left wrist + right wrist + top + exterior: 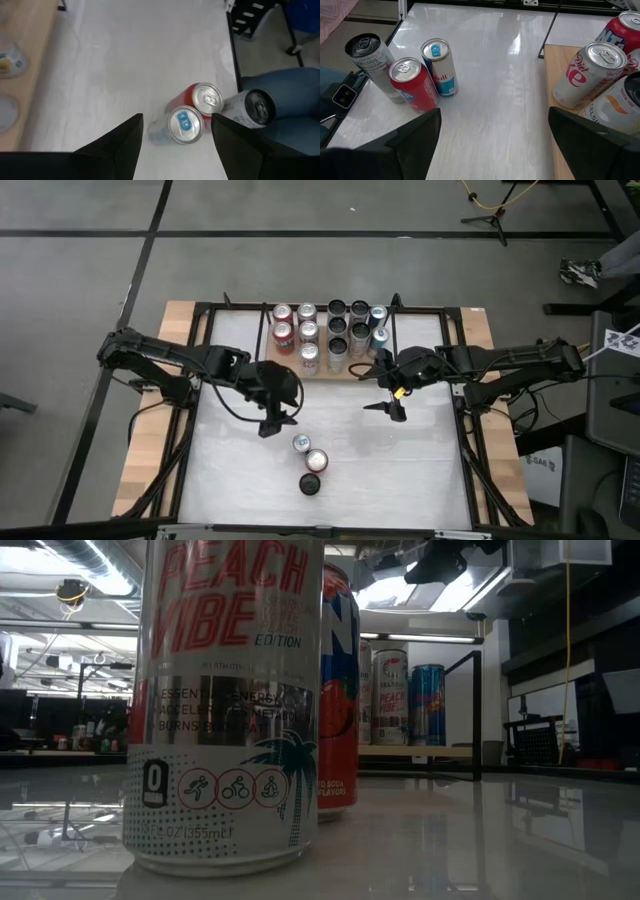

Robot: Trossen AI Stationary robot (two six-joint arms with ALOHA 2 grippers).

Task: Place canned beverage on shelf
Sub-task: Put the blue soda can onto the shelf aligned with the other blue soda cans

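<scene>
Blue-tabbed can on table below left pincer fingers

My overhead camera looks straight down on the whole table. My low one sits at table height, very close to a silver can. Both wrist cameras look down on the same three-can cluster.

We saw two dark, nearly black jointed arms, black cables looped beside each, the left end effector with two tapering matte black fingers, the right end effector alike, a small yellow mark near its wrist.
</scene>
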